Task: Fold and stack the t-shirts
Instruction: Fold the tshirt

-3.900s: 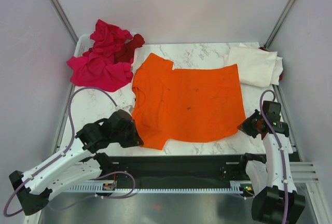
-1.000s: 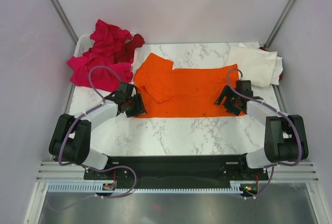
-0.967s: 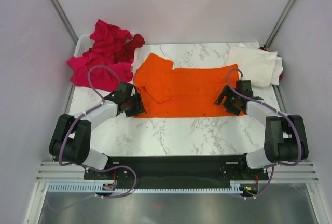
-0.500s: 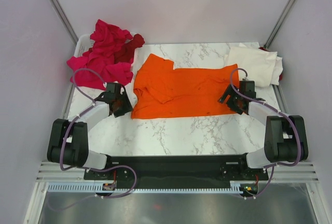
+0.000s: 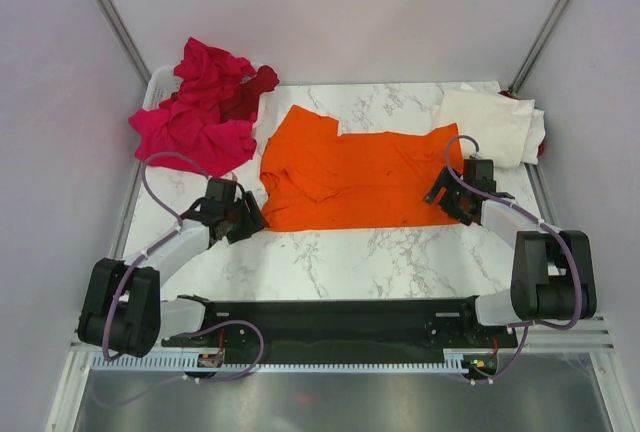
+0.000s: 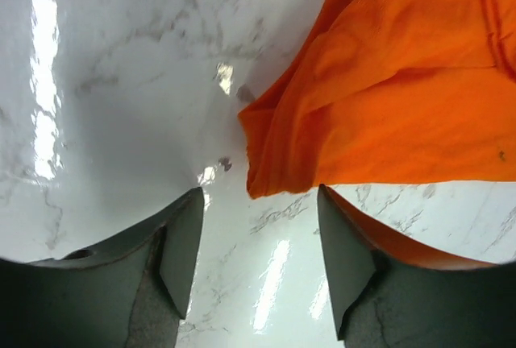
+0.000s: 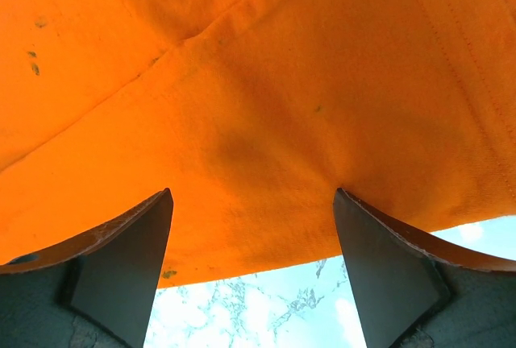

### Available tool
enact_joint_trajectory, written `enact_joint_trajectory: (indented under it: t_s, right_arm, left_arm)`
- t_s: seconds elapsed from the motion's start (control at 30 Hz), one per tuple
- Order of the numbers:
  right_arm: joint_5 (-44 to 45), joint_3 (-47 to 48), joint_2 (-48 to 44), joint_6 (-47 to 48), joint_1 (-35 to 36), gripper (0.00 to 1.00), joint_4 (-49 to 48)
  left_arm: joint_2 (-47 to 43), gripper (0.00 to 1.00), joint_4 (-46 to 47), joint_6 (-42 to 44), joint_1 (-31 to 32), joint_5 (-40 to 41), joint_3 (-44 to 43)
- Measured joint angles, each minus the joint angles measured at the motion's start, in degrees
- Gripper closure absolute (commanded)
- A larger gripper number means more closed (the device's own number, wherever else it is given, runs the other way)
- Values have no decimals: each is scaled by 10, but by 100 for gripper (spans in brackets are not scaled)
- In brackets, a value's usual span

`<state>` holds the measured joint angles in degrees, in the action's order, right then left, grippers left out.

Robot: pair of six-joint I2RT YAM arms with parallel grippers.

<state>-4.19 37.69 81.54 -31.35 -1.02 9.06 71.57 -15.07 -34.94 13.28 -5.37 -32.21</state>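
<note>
My left fingers (image 6: 173, 243) apart, empty; sole orange t-shirt (image 5: 350, 177) corner just beyond tips. My right fingers (image 7: 129, 243) wide, empty, over it. One cream t-shirt (image 5: 495, 124), one dark red t-shirt (image 5: 250, 92); pink heap (image 5: 195, 122) uncountable.

End effector (image 7: 251, 195) spread wide over orange t-shirt (image 7: 242, 66).
</note>
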Motion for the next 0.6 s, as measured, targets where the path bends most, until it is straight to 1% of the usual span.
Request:
enact_joint_trajectory:
  t_s: [0.07, 0.17, 0.2, 0.27, 0.37, 0.43, 0.47, 0.5, 0.53, 0.57, 0.6]
  right_arm:
    - [0, 1, 0, 1, 0, 10, 3]
    - [0, 2, 0, 2, 0, 11, 6]
    - [0, 3, 0, 2, 0, 11, 7]
    - [0, 3, 1, 2, 0, 11, 7]
    - [0, 3, 1, 2, 0, 11, 8]
    - [0, 3, 1, 3, 0, 11, 8]
    - [0, 3, 1, 3, 0, 11, 8]
    - [0, 3, 1, 3, 0, 11, 8]
    - [0, 3, 1, 4, 0, 11, 8]
    - [0, 3, 1, 4, 0, 11, 8]
    - [0, 3, 2, 4, 0, 11, 8]
  left_arm:
    - [-2, 41, 9, -7, 0, -7, 23]
    - [-6, 46, 48, -21, 0, -22, 41]
    - [-6, 49, 59, -23, 0, -24, 45]
    - [-6, 50, 76, -28, 0, -28, 52]
    - [-5, 53, 89, -30, 0, -28, 56]
    - [1, 61, 98, -29, 0, -28, 56]
    - [5, 68, 101, -29, 0, -28, 56]
    - [8, 82, 104, -30, 0, -28, 56]
    - [10, 91, 107, -30, 0, -27, 56]
    - [11, 97, 109, -28, 0, -27, 56]
    - [11, 98, 109, -25, 0, -27, 56]
